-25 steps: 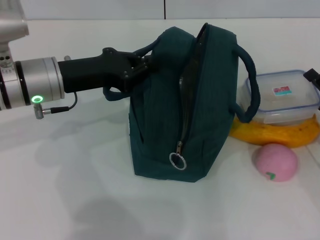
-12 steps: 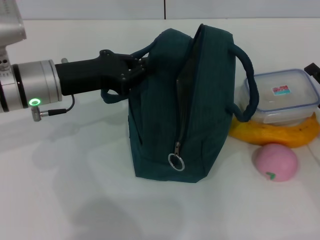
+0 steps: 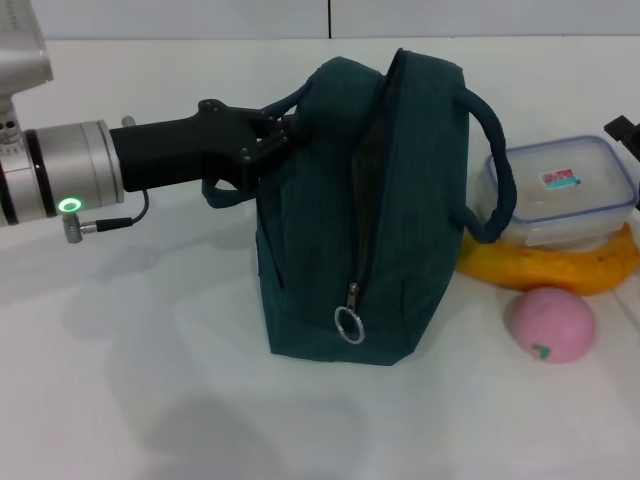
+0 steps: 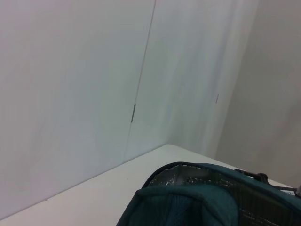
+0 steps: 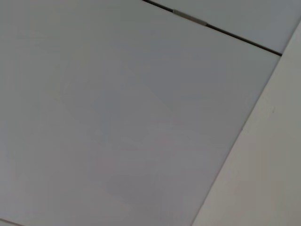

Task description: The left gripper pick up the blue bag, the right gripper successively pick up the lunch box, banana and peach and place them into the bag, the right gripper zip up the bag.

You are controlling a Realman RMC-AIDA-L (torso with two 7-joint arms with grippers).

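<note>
1. I see my left gripper (image 3: 272, 140), jaws pinching the near handle of the blue bag (image 3: 365, 210), which stands upright on the white surface (image 3: 150, 380).
2. Right of the bag: lunch box (image 3: 565, 190) behind banana (image 3: 550, 265), peach (image 3: 551, 324) beside.
3. Right gripper (image 3: 625, 132) edges past the lunch box; I cannot tell its jaws.

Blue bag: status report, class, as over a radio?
Left gripper shut on blue bag handle. Zipper open. Lunch box behind banana. Right gripper at edge.
</note>
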